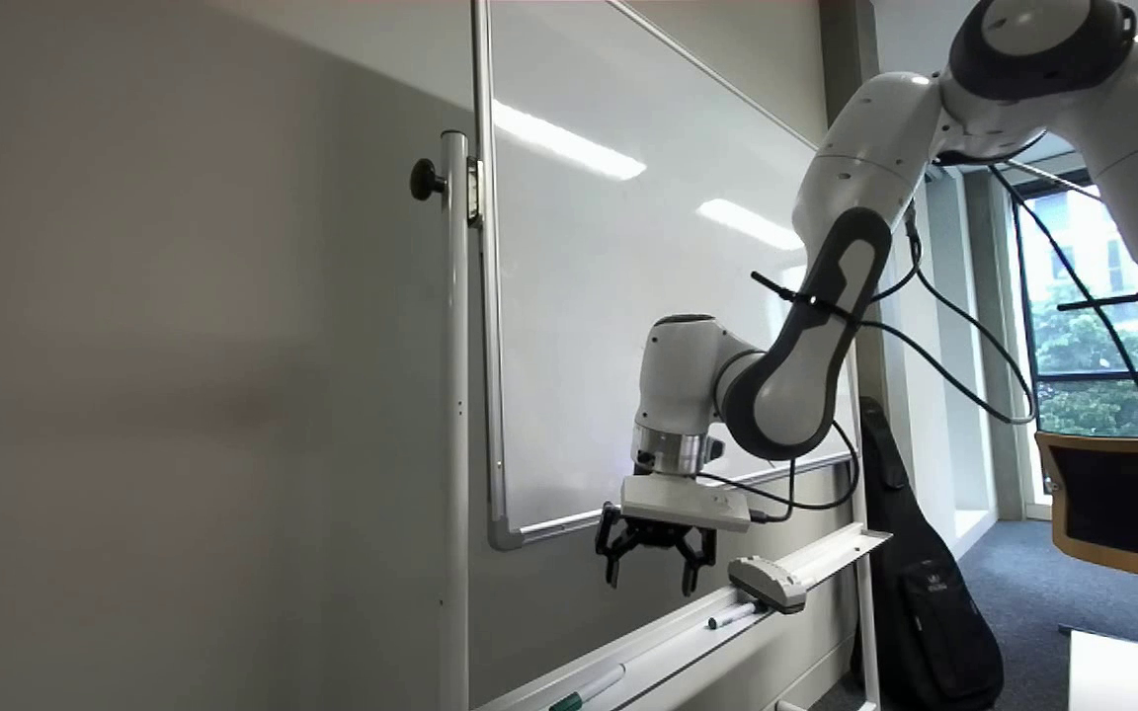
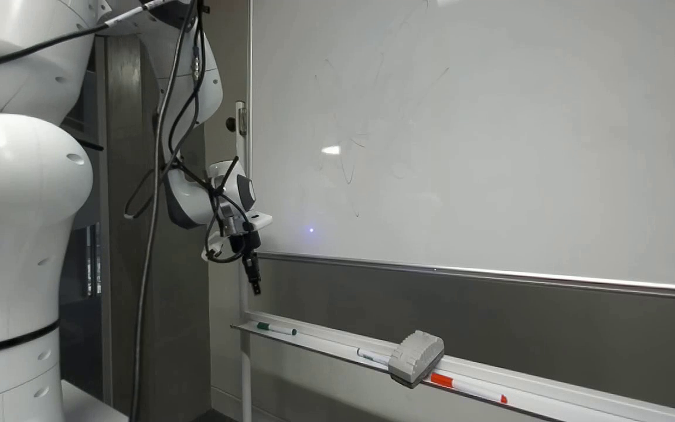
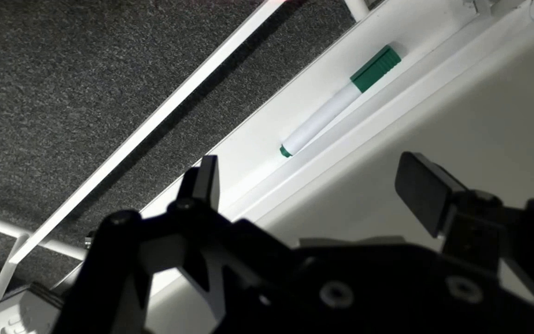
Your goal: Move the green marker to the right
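The green marker has a white body and a green cap. It lies on the white ledge [image 2: 326, 343] below the whiteboard, near the ledge's end in an exterior view [image 2: 277, 329]. It also shows at the bottom edge of an exterior view [image 1: 589, 688], partly cut off. In the wrist view the green marker [image 3: 325, 117] lies beyond the fingertips, with its cap toward the upper right. My gripper [image 3: 313, 181] is open and empty, pointing down. In both exterior views the gripper [image 1: 651, 578] [image 2: 256, 287] hangs above the ledge, apart from the marker.
A grey eraser [image 1: 767, 583] [image 2: 416, 356] sits on the ledge, partly over a dark-tipped white marker [image 1: 735, 615] [image 2: 371, 356]. A red-capped marker [image 2: 472, 387] lies beyond the eraser. The whiteboard [image 1: 609, 316] [image 2: 490, 146] rises beside the gripper. A stand post [image 1: 455, 415] is at the end.
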Available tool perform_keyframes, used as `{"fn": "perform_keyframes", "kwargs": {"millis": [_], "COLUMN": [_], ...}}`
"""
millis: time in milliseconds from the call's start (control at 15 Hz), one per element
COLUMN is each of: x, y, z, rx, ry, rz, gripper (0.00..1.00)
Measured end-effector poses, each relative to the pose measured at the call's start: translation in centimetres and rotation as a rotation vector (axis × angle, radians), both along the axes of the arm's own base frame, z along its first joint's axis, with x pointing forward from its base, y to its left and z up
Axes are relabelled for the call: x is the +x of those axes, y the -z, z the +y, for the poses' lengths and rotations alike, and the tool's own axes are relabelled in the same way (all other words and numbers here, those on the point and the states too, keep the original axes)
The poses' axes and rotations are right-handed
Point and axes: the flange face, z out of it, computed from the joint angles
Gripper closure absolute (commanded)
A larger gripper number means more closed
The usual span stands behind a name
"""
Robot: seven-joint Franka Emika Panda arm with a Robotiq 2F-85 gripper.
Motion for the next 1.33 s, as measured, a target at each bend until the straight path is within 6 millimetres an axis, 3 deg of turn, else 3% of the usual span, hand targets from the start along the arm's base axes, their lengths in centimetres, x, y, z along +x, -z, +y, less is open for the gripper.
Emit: {"fn": "perform_keyframes", "kwargs": {"millis": [600,1333], "x": [3.9,3.9], "y": [2.1,3.2], "z": [-1.7,-1.6], "rx": [0.104,0.106], "ry": [0.287,0.306], "rz": [-0.056,-0.039], "gripper": [0.00,0.00]}}
